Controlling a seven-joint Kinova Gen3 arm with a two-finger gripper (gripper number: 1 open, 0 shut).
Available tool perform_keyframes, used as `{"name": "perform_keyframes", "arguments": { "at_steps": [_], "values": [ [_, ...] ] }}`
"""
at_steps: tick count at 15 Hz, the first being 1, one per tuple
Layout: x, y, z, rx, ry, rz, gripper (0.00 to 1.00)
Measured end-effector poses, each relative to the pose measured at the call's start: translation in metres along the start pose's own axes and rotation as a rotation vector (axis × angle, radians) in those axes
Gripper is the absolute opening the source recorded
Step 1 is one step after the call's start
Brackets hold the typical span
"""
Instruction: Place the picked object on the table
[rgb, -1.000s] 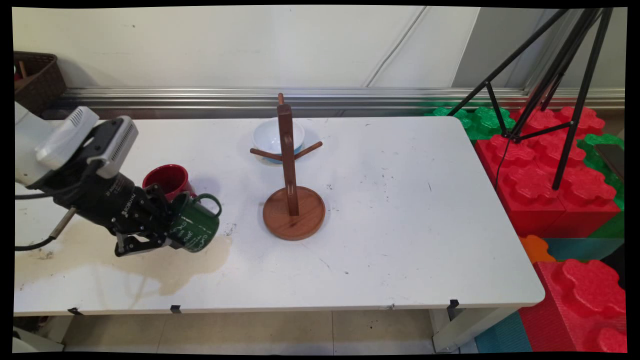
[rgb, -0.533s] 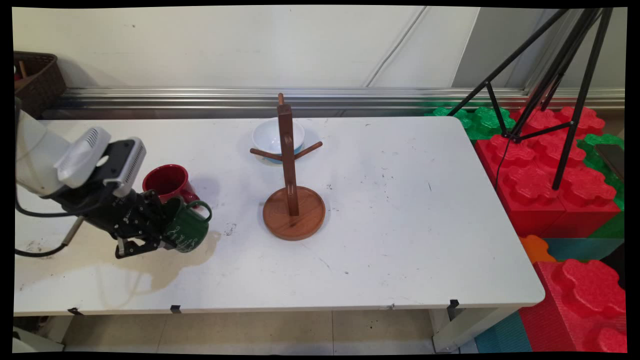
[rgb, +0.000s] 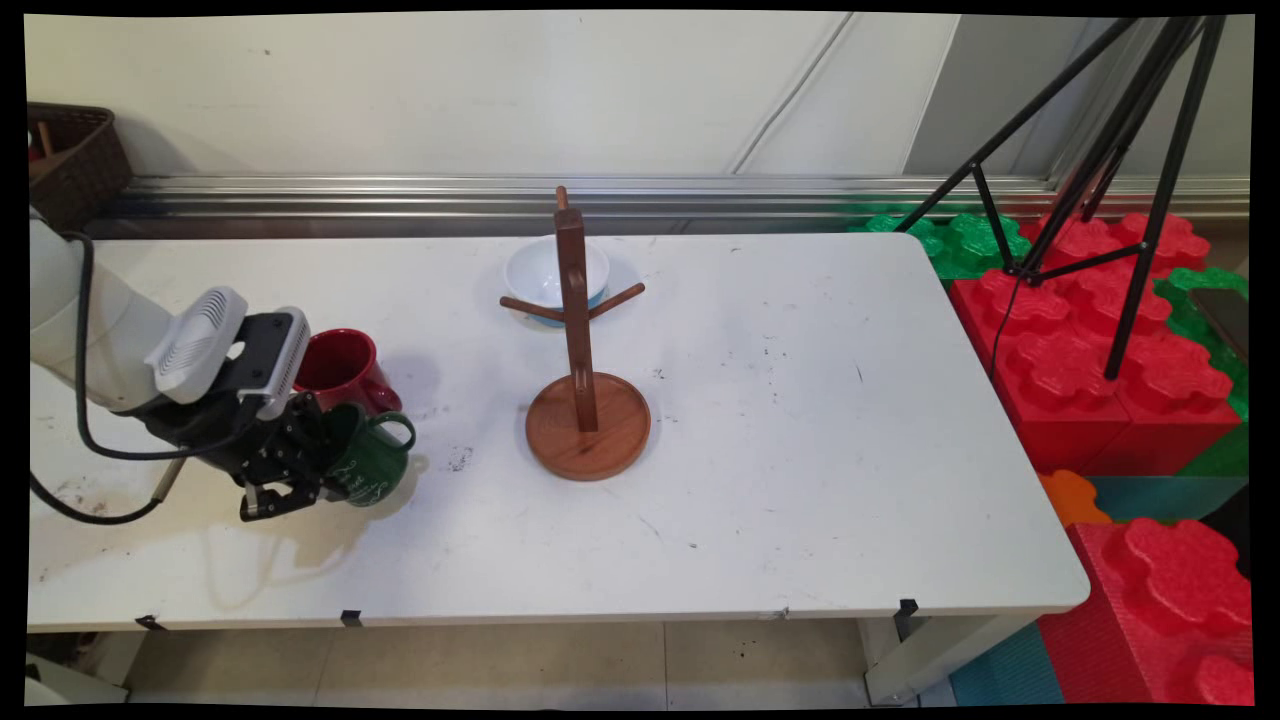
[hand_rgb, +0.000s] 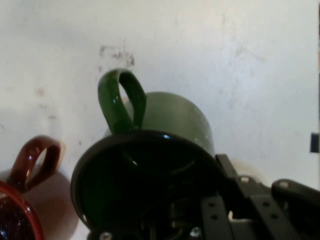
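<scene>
While a brown basket (rgb: 70, 150) sits far back in the left corner, the black gripper (rgb: 318, 468) is low over the left side of the white table (rgb: 800, 480). It holds a green mug (rgb: 368, 462) by its rim, with one finger inside and one outside. The mug is about upright, its mouth facing up toward the gripper and its handle pointing to the right. In the hand view the green mug (hand_rgb: 150, 165) fills the middle, and the gripper (hand_rgb: 220, 200) shows at the bottom. A red mug (rgb: 340, 365) stands just behind the green one, very close. Next comes a wooden mug tree (rgb: 583, 370) near the middle of the table. A white bowl (rgb: 545, 275) sits behind it. Off the table on the right are a black tripod (rgb: 1110, 160) and big red and green blocks (rgb: 1090, 340).
</scene>
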Motion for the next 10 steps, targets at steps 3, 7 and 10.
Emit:
{"name": "perform_keyframes", "arguments": {
  "at_steps": [3, 7, 10],
  "values": [
    [-0.003, 0.0, 0.008, 0.003, -0.018, 0.008, 0.0],
    [-0.006, 0.001, 0.016, 0.003, -0.032, 0.014, 0.0],
    [-0.007, 0.001, 0.02, 0.003, -0.038, 0.019, 0.0]
  ]
}}
